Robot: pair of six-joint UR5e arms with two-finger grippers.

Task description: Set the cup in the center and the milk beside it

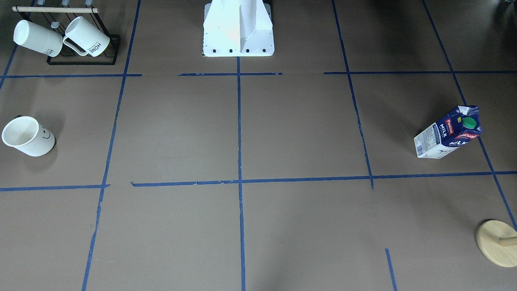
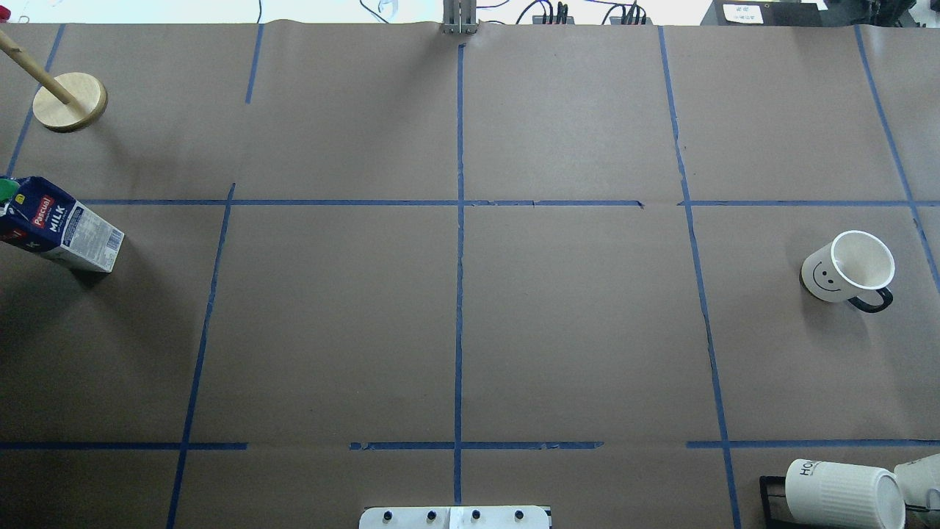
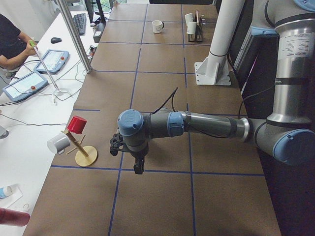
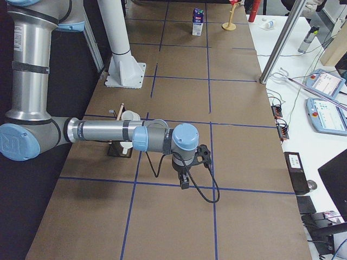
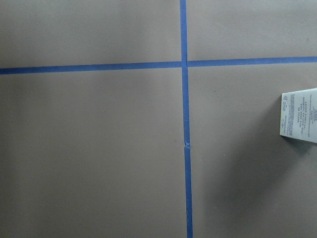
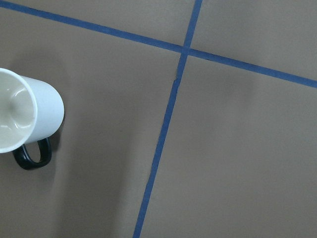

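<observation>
The cup [image 1: 28, 136] is a white mug with a smiley face. It stands upright far on the robot's right side of the table [image 2: 844, 268] and shows at the left edge of the right wrist view [image 6: 25, 116]. The milk [image 1: 448, 133] stands far on the robot's left side [image 2: 62, 228]; its edge shows in the left wrist view [image 5: 299, 121]. The center [image 2: 459, 323], where the blue tape lines cross, is bare. My left gripper [image 3: 139, 169] and right gripper [image 4: 185, 184] hang above the table, seen only in the side views; I cannot tell whether they are open or shut.
A black rack [image 1: 80, 40] with two ribbed "HOME" mugs stands near the robot's base [image 1: 238, 28], on its right side. A wooden peg stand [image 2: 70, 101] holding a red cup and a white mug [image 3: 81, 147] stands beyond the milk. An operator [image 3: 12, 44] sits at a side desk.
</observation>
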